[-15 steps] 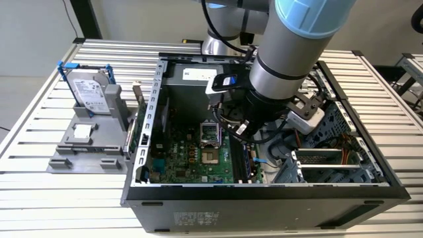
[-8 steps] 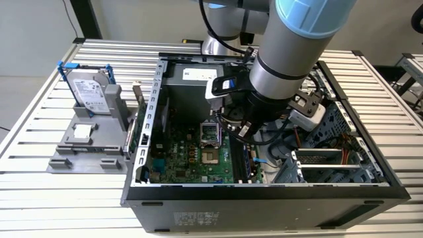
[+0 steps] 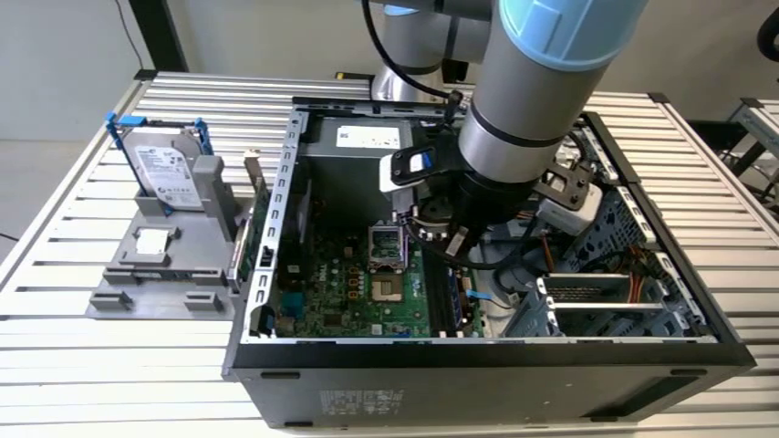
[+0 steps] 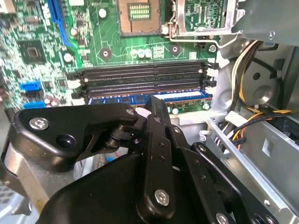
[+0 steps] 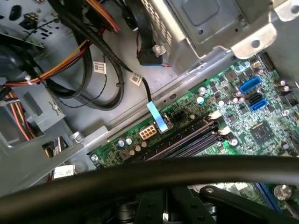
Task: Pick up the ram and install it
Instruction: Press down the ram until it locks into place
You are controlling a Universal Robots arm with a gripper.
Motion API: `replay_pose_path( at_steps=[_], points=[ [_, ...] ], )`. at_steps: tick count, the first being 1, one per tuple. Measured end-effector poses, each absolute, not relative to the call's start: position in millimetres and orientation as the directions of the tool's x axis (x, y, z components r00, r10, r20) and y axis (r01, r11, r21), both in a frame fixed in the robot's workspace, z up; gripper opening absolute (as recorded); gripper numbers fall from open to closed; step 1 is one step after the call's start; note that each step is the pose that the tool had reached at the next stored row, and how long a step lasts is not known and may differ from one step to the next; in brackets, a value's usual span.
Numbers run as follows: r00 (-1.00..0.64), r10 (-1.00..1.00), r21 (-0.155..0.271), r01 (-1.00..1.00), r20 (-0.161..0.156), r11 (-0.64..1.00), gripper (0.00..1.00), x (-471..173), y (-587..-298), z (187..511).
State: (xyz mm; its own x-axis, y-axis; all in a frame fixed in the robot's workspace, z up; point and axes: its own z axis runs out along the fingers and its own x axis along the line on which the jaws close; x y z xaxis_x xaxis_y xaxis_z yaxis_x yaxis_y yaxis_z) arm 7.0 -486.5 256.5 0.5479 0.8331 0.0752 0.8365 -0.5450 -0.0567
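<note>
Exterior view: the one grey-and-blue robot arm reaches down into the open black desktop computer case, with its black gripper low over the green motherboard, beside the long memory slots. Outside the case, toward the exterior view's left, one silver-labelled hard drive in a blue frame stands on a grey plastic fixture, well apart from the work. Second wrist view: I count two empty long black plastic slots, side by side, and one open processor socket beyond them. Just beside the nearer slot lies one long, narrow blue-edged strip; I take it for the ram, lying along the third slot line directly under the gripper's tip. I cannot tell how wide the gripper stands, nor whether it grips the stick or only bears on it. My judgement: the pick-up is done and the install is in hand, at the seating stage. Seating calls for the stick square to its slot and even downward pressure along its length. First wrist view: a thick black cable crosses the foreground, and one bundle of orange and yellow wires runs by the metal drive cage.
</note>
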Motion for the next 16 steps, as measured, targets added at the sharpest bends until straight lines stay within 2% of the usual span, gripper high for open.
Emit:
replay_pose_path(
  at_steps=[16],
  points=[
    [0.405,0.909,-0.021,0.914,0.097,-0.405,0.0,6.9,-486.3,256.5]
  ],
)
